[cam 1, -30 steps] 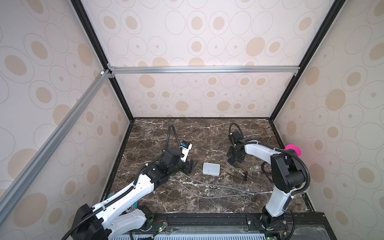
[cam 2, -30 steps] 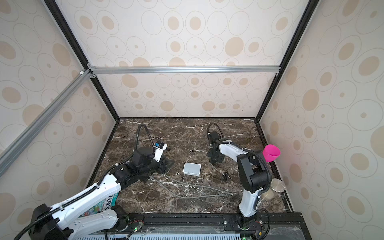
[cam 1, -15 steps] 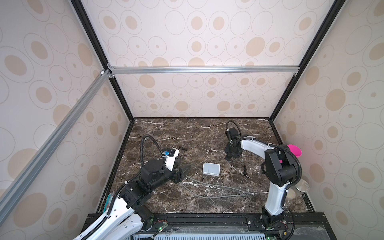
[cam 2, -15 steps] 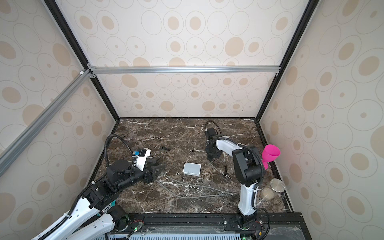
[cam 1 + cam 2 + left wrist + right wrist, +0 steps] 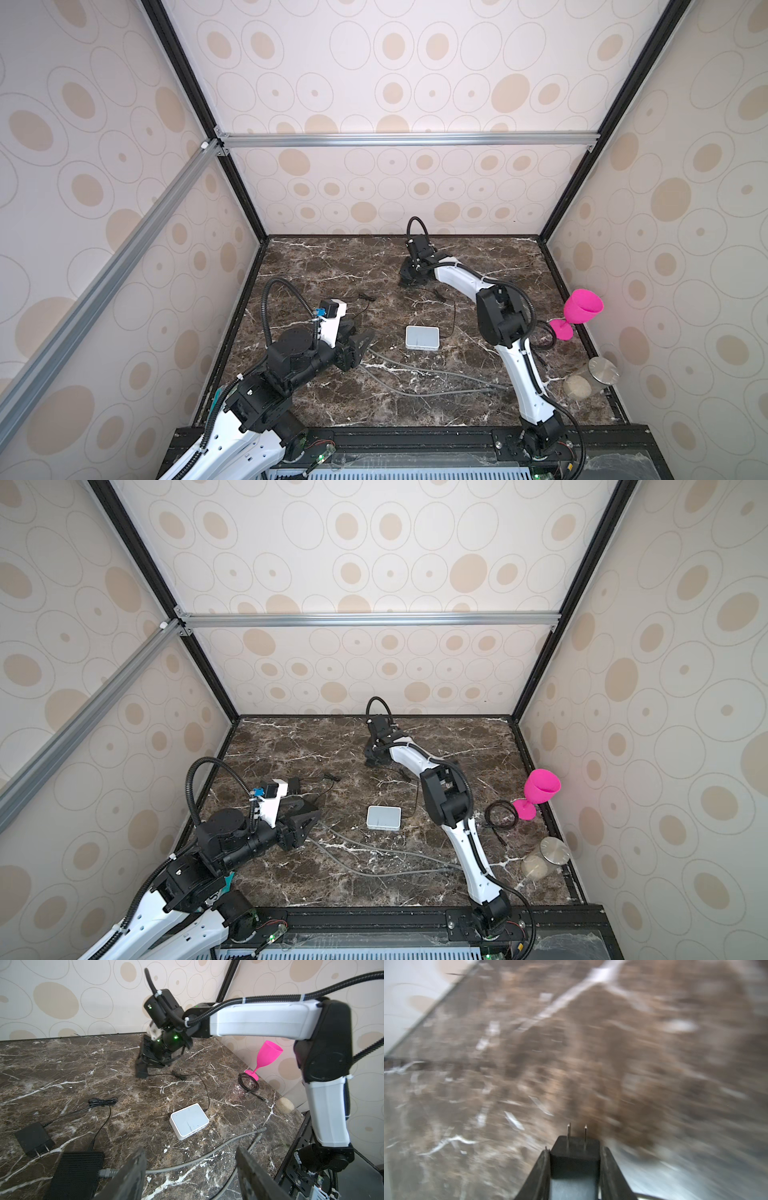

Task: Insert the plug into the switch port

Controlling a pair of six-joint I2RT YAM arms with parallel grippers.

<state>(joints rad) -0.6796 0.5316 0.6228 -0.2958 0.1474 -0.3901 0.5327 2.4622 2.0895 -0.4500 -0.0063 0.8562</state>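
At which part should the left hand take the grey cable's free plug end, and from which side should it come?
Grip the grey cable just behind its plug, not on the plug. Come from above, closing across it: it lies flat on the table and looks thin and limp, so a hold near the plug should keep it steerable toward the white switch.

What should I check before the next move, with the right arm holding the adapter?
1. Right gripper grip on black adapter: ok, jaws clamped on its sides, prongs forward.
2. Left gripper free: ok, open and empty.
3. Grey cable plug reachable: ok, loose on the table, apart from the switch.
4. Switch port free: cannot tell, port face too small.
5. Thin cord slack: ok, lies loose on the table.
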